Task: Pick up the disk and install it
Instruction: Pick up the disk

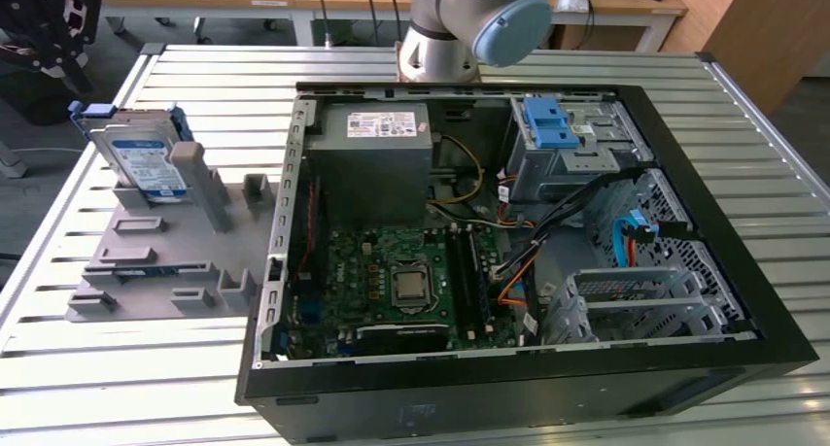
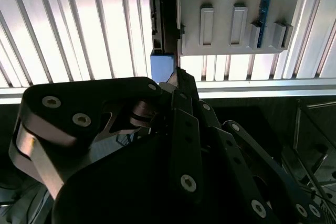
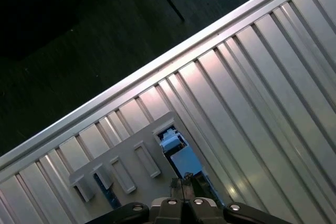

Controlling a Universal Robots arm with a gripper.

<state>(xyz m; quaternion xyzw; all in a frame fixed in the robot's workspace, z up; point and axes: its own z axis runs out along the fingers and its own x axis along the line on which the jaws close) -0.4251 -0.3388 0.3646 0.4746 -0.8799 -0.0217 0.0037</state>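
Right now your pincer is closed, its tips together with nothing between them, and it hangs above the disk, clear of it. In the exterior view you can see the disk standing on edge in a grey holder on the slatted metal surface. The holder lies just beside the open computer case, on the exterior view's left. In the first wrist view, the disk's blue-edged top sits in the holder's slot.
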